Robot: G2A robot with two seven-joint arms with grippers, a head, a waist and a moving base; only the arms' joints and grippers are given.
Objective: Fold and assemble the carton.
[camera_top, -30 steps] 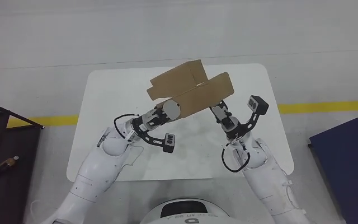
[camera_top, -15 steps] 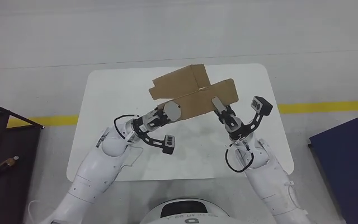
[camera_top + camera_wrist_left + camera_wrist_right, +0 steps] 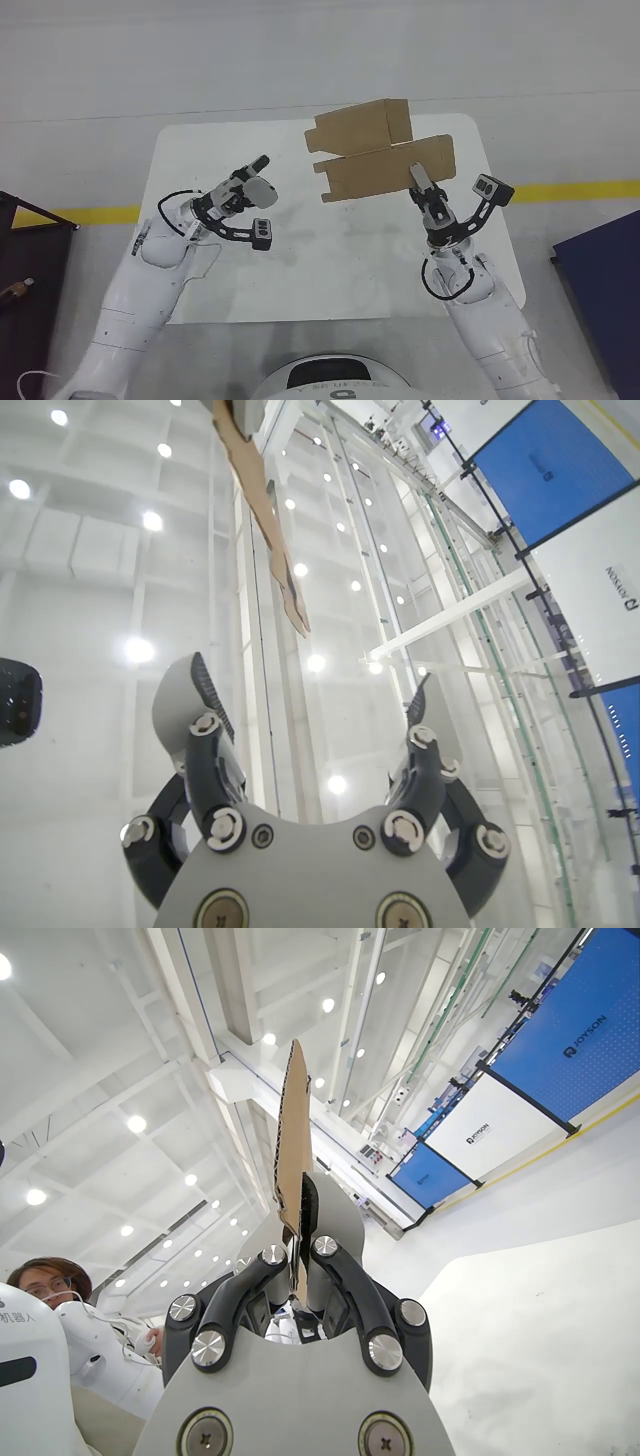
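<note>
i am holding the carton (image 3: pixel 385 155) up off the table (image 3: pixel 200 160) with my right gripper (image 3: pixel 419 180) alone. its fingers are clamped on the carton's near right edge, and in the right wrist view the cardboard (image 3: pixel 292 1148) is standing edge-on between them. the carton is hanging over the far right part of the table, flat, with no panel opened out yet. my left gripper (image 3: pixel 257 176) is hovering over the left part of the table, well apart from the carton, its fingers spread wide with nothing between them. from the left wrist view the carton (image 3: pixel 260 515) is showing edge-on, farther off.

as i am judging it, the step in hand is getting a second grip so the flat sleeve can be opened into a box. to do that well i am planning to bring the left gripper to the carton's free left side and take one layer only — pinching both layers would be holding the sleeve shut. my right grip is sitting close to the edge, so a hard pull could be slipping the cardboard out or creasing it off the score line. slow, even pressure along the fold is looking safer, and lowering the carton toward the table for support would probably be helping too.
</note>
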